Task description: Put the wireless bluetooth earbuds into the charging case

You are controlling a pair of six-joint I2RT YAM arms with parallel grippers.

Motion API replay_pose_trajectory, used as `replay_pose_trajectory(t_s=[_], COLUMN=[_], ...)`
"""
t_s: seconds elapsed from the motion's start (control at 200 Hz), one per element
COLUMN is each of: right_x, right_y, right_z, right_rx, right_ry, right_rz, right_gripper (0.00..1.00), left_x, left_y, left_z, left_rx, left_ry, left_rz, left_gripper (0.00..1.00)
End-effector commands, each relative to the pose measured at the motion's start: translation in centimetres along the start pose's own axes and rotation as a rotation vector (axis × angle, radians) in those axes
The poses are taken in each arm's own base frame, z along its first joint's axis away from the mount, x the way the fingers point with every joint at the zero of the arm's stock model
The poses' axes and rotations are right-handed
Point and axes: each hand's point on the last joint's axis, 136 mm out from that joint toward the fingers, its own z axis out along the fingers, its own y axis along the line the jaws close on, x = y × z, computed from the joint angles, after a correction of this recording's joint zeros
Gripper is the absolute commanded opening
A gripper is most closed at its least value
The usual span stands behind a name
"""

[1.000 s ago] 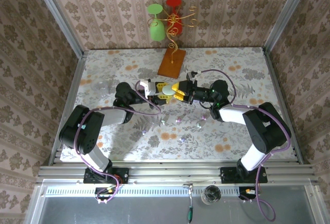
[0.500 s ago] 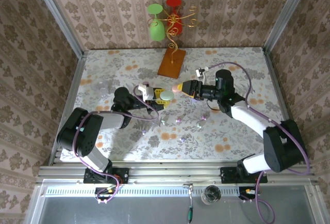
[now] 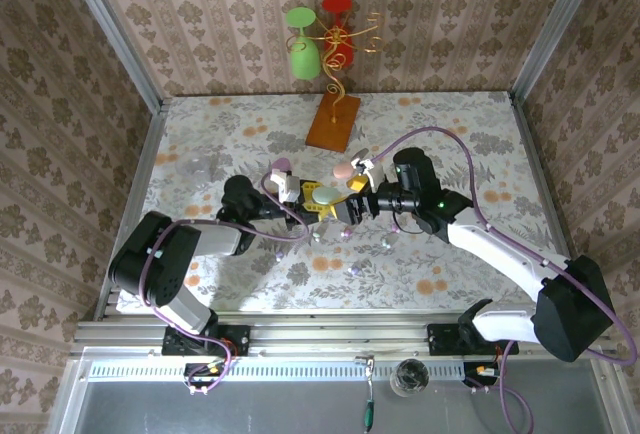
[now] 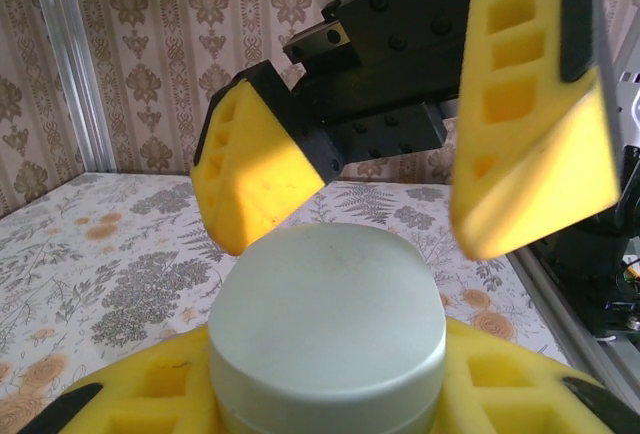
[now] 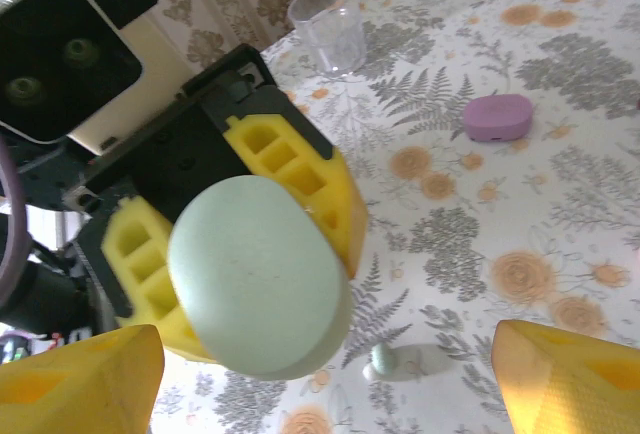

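Earbud (image 5: 385,361) lay on bench (image 5: 560,84) | left end effector (image 3: 318,205) clamped on mint charging case (image 5: 260,274) | right end effector (image 3: 351,208) spread apart

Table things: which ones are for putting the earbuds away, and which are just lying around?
For the job: the mint case, held in the left gripper; the tiny earbuds loose on the table; the open right gripper facing the case.
Just lying about: the pink case, the purple case, the clear cup, the stand with a green glass and a red glass.
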Motion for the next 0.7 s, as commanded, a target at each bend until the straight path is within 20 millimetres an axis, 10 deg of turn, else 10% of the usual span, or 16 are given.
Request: replay_pose_trajectory(t_s=[0.0, 0.695], right_x=[-1.0, -3.1], right_y=[-0.8, -2.2], right_z=[0.0, -1.0], right_rx=[0.067, 0.254], right_ry=[-0.031, -0.142], right_rz=[-0.082, -0.154], right_gripper=[0.86, 0.86], left_x=[-1.3, -1.1], left_y=[-0.8, -0.7], left_z=[0.0, 0.1], left_rx=[0.028, 0.031], left_ry=[-0.021, -0.019], left_rz=[0.012, -0.002], left_gripper=[0.37, 0.37])
